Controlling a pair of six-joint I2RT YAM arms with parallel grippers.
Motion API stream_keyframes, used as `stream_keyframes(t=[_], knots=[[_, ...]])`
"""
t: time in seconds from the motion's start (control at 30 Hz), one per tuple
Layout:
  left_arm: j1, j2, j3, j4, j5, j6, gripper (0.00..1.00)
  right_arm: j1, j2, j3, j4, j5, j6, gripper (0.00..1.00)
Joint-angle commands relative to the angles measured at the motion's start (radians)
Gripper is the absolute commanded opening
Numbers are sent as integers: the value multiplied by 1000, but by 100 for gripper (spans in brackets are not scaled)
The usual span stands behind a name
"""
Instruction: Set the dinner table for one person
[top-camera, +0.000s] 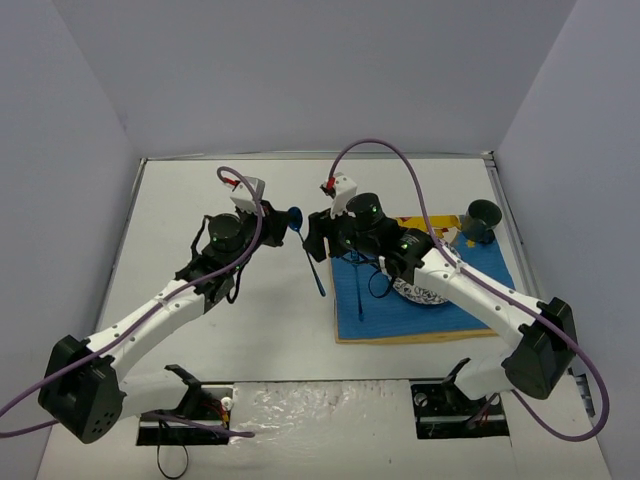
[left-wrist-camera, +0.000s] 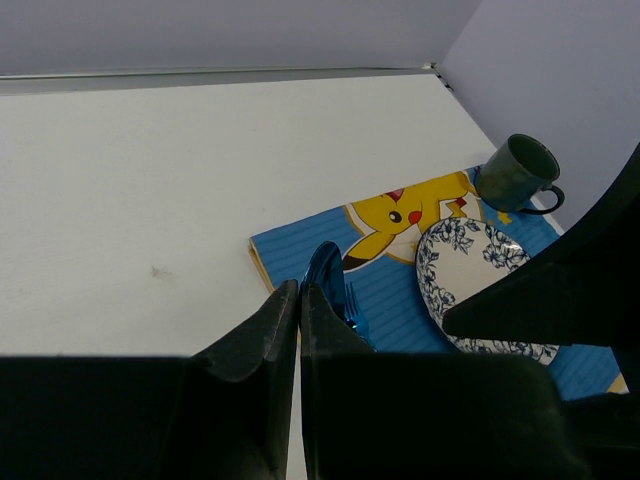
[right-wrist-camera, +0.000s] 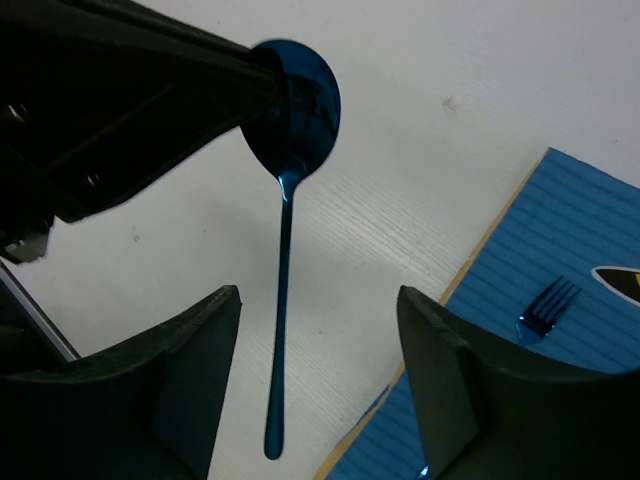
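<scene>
- Handover of the spoon (top-camera: 308, 255) from your left end effector (top-camera: 283, 222) to your right end effector (right-wrist-camera: 318, 300) looks like the step in hand, judging by how the two face each other.
- Left end effector: clamped tight on the spoon's bowl, with the handle hanging down below its fingertips.
- Right end effector: wide open and holding nothing. The handle hangs between its two fingers and touches neither.
- Next move, as I read it: close the right fingers on the handle before you let go with the left. Then carry the spoon to the blue mat (top-camera: 450, 320), which lies to the right end effector's right, under its arm, and set it beside the plate (top-camera: 415, 293).
- The surface (top-camera: 270, 330) lies beneath both end effectors. The handle's tip hangs clear above it.
- The fork (right-wrist-camera: 548, 305) lies on the mat, and the mug (top-camera: 480, 218) stands at its far corner.
</scene>
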Motion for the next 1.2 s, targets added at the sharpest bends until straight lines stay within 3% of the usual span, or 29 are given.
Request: stream_keyframes(t=[0.0,0.3,0.6,0.83,0.9,1.07,1.17], knots=[[-39,-38,11,140,-45,2,0,34,29,73,34,56,-5,53],[-65,-48,8,152,-53,21,0,51,76,103,34,80,-12,34],[-65,-46,5,152,-38,19,0,56,78,106,34,121,-32,10],[-65,-30,6,142,-25,25,0,55,61,105,4,143,-45,1],[-65,-22,7,133,-18,21,5,55,57,102,-1,149,-50,0],[-65,-30,26,77,-39,7,43,52,39,72,-16,212,-67,0],[-66,-58,40,20,-66,9,59,34,19,26,-16,238,-73,0]])
